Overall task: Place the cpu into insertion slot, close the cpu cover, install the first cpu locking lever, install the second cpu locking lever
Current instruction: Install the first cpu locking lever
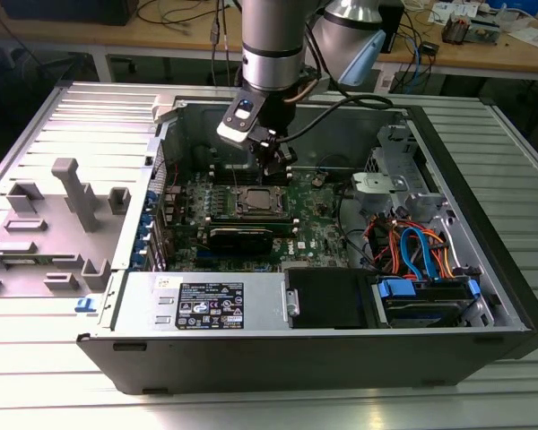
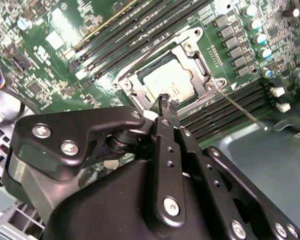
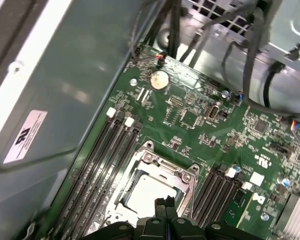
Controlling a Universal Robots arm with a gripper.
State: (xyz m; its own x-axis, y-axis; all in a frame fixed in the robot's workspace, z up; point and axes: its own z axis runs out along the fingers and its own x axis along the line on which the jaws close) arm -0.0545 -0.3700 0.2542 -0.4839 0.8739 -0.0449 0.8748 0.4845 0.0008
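The cpu [image 2: 167, 82] lies in the insertion slot [image 1: 255, 202] on the green board, its dull silver top showing through the window of the cpu cover [image 2: 202, 70]. The cover lies flat over the chip, and both show again in the first wrist view: cpu [image 3: 146, 192], cover [image 3: 162, 169]. A thin metal locking lever [image 2: 240, 107] sticks out from one corner of the socket, away from the frame. My gripper [image 2: 165, 102] hangs just above the socket's edge, fingers pressed together with nothing between them; the exterior view has the gripper [image 1: 276, 167] just behind the socket.
Long black memory slots [image 3: 110, 150] flank the socket on both sides. A thin black module stands in front of it. Orange and blue cables [image 1: 414, 253] fill the case at the exterior view's right. Grey fixtures [image 1: 67, 193] stand outside the case on the left.
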